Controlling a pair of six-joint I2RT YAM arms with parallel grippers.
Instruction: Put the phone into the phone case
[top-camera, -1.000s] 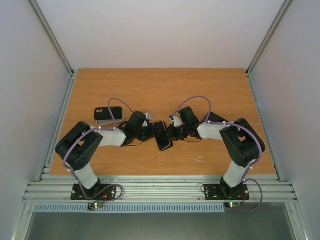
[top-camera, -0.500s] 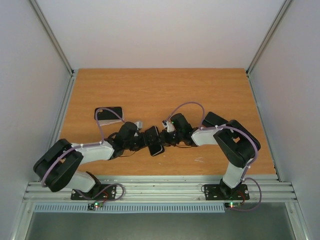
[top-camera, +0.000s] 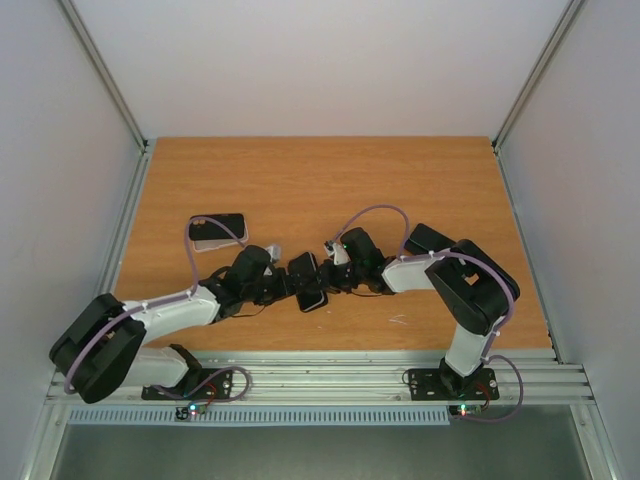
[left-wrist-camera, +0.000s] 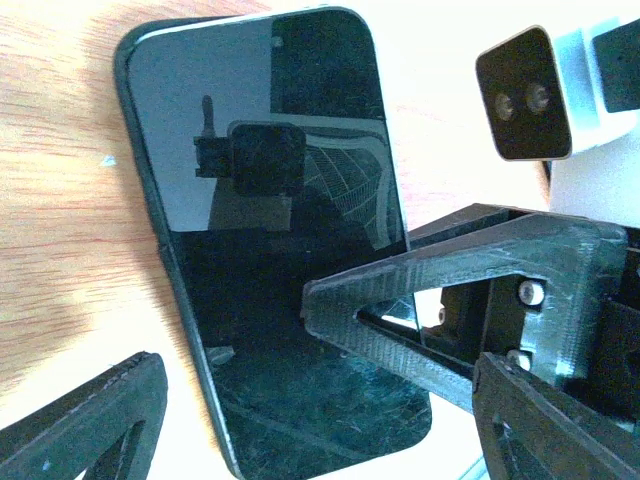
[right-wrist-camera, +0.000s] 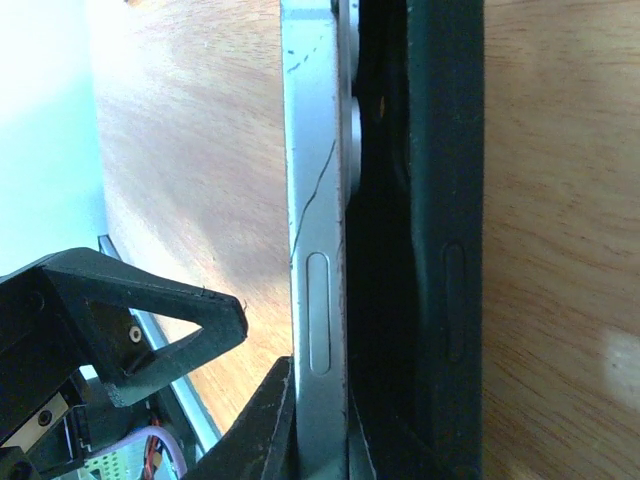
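Observation:
The phone (left-wrist-camera: 270, 200) lies glass up at the table's middle, also visible from above (top-camera: 312, 292). In the right wrist view its silver edge (right-wrist-camera: 318, 200) stands beside the black phone case (right-wrist-camera: 445, 250), camera bumps against the case's inner side. My right gripper (right-wrist-camera: 320, 400) is shut on that silver edge and comes in from the right. My left gripper (left-wrist-camera: 228, 335) is open, one finger (left-wrist-camera: 420, 300) beyond the phone's right edge and the other on the wood to the left. It meets the phone from the left (top-camera: 298, 278).
A second dark phone-like object (top-camera: 218, 226) lies on a pale slab at the table's left. The right wrist camera housing (left-wrist-camera: 525, 95) sits close above the phone. The table's front rail (top-camera: 320, 375) runs just behind both arm bases.
Both grippers and the phone have shifted a little left and nearer. The left arm's elbow has swung out low to the left. The right gripper's hold on the phone's edge is unchanged.

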